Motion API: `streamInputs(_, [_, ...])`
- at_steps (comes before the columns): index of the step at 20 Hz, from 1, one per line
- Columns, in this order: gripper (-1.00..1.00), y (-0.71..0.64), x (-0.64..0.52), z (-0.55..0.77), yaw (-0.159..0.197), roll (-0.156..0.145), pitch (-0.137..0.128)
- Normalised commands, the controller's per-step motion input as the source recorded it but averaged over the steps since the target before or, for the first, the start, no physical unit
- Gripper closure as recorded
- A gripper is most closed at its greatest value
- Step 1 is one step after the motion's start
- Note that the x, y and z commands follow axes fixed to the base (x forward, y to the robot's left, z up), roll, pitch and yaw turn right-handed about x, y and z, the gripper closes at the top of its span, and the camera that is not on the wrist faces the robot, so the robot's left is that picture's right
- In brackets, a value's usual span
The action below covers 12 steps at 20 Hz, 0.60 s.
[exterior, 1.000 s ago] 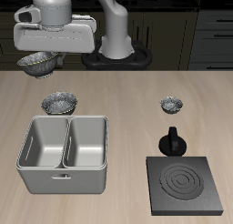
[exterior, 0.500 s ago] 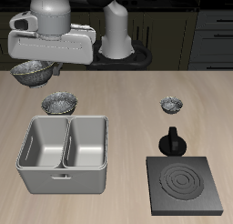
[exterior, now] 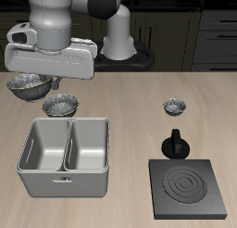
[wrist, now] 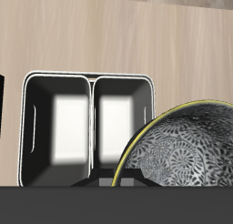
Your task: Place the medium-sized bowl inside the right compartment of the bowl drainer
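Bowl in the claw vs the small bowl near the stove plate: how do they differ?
The held bowl is wider; the small bowl is clearly the smaller. The held bowl hangs in the air under the claw, behind the bowl drainer; the small bowl sits on the table, behind the stove plate. Both are round, grey, with dark speckled insides.

The rectangular light grey metal bowl drainer (exterior: 65,156) looks smooth with a soft satin sheen, its well floors glaring bright in the wrist view (wrist: 86,118). Beneath it, the pale wooden table (exterior: 130,107) shows fine matt grain. Beside the drainer, the black square stove plate (exterior: 189,188) appears matt, with ridged concentric rings.
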Motion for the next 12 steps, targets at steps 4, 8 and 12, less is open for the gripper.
streamInputs(4, [1.0, 0.17, 0.07, -0.23, -0.006, 0.02, 0.023])
streamInputs(8, [1.0, 0.3, 0.03, -0.39, -0.011, 0.05, 0.041])
streamInputs(12, [1.0, 0.18, 0.05, -0.3, -0.023, 0.029, 0.038])
